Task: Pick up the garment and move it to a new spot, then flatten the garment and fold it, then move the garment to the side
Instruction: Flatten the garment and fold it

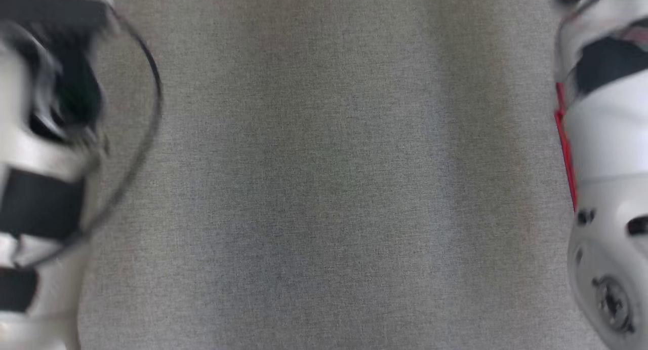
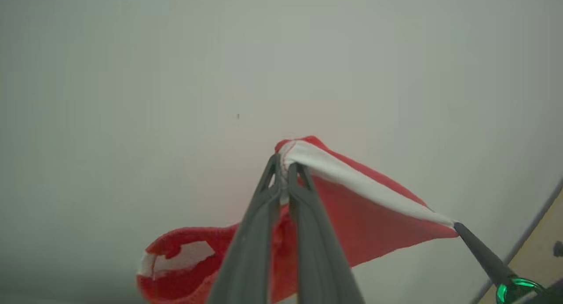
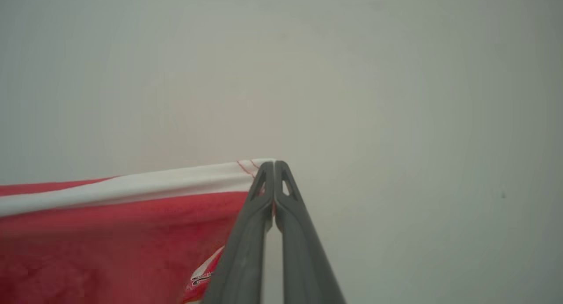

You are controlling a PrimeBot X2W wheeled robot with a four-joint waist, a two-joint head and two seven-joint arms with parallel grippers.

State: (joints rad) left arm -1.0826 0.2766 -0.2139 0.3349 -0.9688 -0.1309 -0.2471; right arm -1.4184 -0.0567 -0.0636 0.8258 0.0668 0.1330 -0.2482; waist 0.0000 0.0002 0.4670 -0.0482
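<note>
The garment (image 2: 365,216) is red mesh cloth with a white band along its top edge. It hangs stretched between both grippers, lifted off the surface. In the left wrist view my left gripper (image 2: 285,166) is shut on one corner of the white band, and the other arm's dark finger (image 2: 477,247) holds the far corner. In the right wrist view my right gripper (image 3: 274,164) is shut on the end of the garment's (image 3: 110,233) white band, which runs off to the left. In the head view a thin red strip of something else on the table (image 1: 564,147) shows beside the right forearm (image 1: 607,152).
Grey woven table cloth (image 1: 324,188) spreads below the head camera. The blurred left forearm (image 1: 40,157) with a looping black cable (image 1: 152,102) stands at the left edge. A pale plain wall (image 2: 220,66) lies behind the garment. A tan strip (image 2: 536,255) shows at the lower right.
</note>
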